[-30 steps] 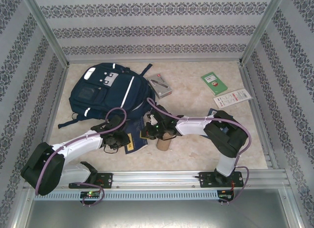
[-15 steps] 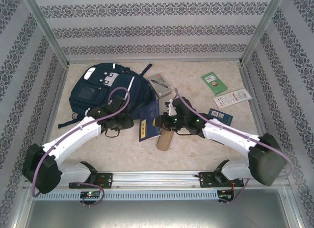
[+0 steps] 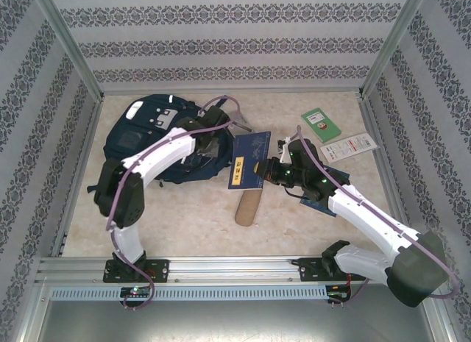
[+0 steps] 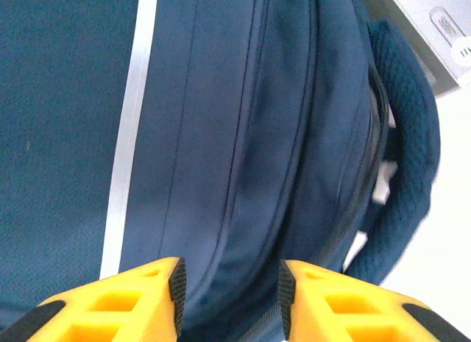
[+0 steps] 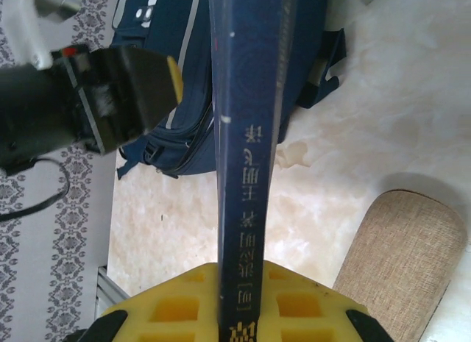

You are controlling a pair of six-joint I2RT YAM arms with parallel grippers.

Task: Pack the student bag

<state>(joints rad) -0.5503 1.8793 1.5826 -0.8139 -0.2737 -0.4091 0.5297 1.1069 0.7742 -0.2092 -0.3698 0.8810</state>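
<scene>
From above, the student bag (image 3: 151, 143) lies at the far left of the table (image 3: 184, 224). The left gripper (image 3: 213, 142) hangs over the bag's right edge, and the right gripper (image 3: 266, 171), just right of the bag, grasps a blue book (image 3: 248, 158) held on edge beside it. A tan roll (image 3: 248, 206) lies nearer the arm bases than the bag's right corner, with bare table between them. At the left wrist, the yellow fingers (image 4: 125, 301) are spread with nothing between them. The bag's navy fabric lies just past their tips, its white stripe (image 4: 129, 136) to one side and its padded edge, with bare table beyond it, to the other. At the right wrist, the fingers (image 5: 176, 312) are clenched on the book's spine, the bag showing beyond it on both sides.
</scene>
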